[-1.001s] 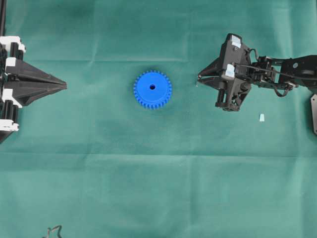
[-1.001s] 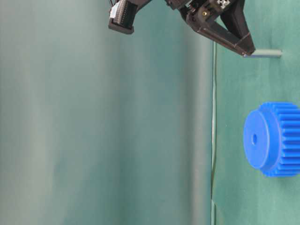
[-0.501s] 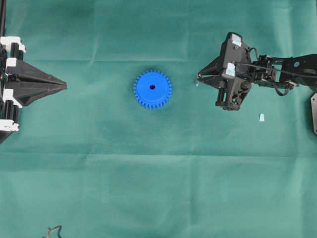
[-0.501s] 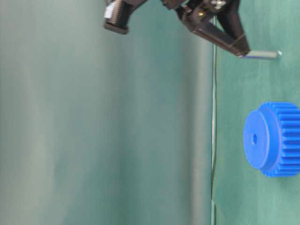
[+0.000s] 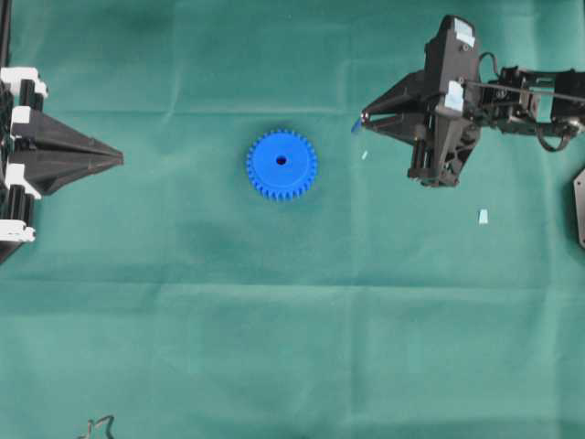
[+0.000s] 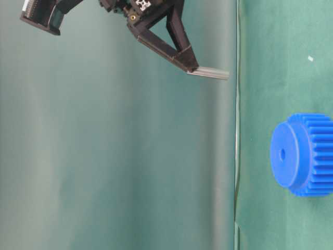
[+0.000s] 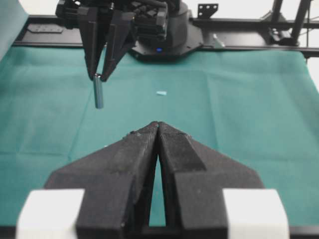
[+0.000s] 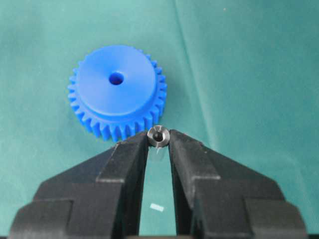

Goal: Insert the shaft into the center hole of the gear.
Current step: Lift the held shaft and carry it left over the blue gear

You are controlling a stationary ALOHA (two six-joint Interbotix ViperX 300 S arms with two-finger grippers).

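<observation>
Silvery-grey shaft [image 7: 98,92] is pinched at its top end by the nearly closed right gripper [image 5: 364,119], hanging vertical, clear of the cloth. Gear [image 5: 281,165] is seen lying flat at frame centre, left of the gripper; center hole [image 5: 281,161] faces up. Left gripper [image 5: 117,158] is parked closed, empty, farther off.

Shaft [image 6: 208,72] now lifted off cloth [image 6: 281,219].

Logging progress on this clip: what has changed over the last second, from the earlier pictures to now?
The right claw, shut on the pin, has lifted it clear of the green cloth; a second ago the pin's tip was down at the cloth. In the overhead view the claw has shifted slightly toward the top edge. The blue gear, the left claw and the small pale piece stayed put.
</observation>
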